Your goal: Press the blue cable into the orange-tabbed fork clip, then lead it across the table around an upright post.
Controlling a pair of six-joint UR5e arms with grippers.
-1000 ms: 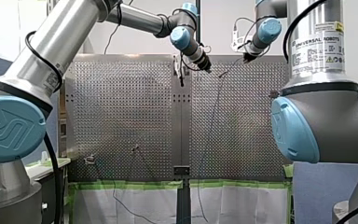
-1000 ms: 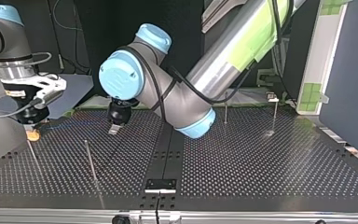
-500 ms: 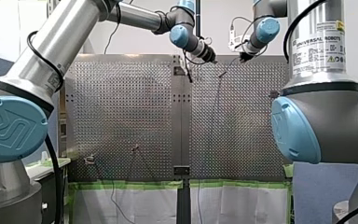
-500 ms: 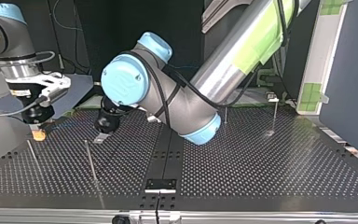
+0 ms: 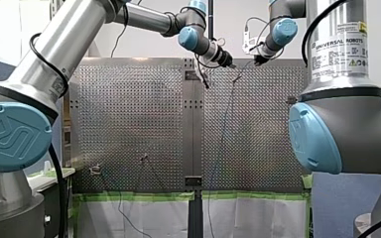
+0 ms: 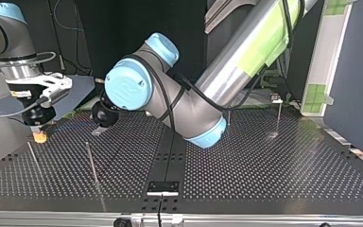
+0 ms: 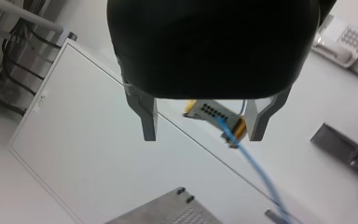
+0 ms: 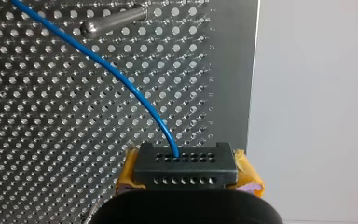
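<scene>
Yellow-padded right gripper (image 8: pixel 185 164) pinching thin blue cable (image 8: pixel 121 77).
Black left gripper (image 7: pixel 203 135) is hanging spread at its three o'clock, top view.

Thin blue cable (image 8: pixel 135 93), its end gripped in my right end effector (image 8: pixel 186 170), arcs away between ten and eleven o'clock, passing just beside a slim metal upright post (image 8: pixel 114 21).
</scene>
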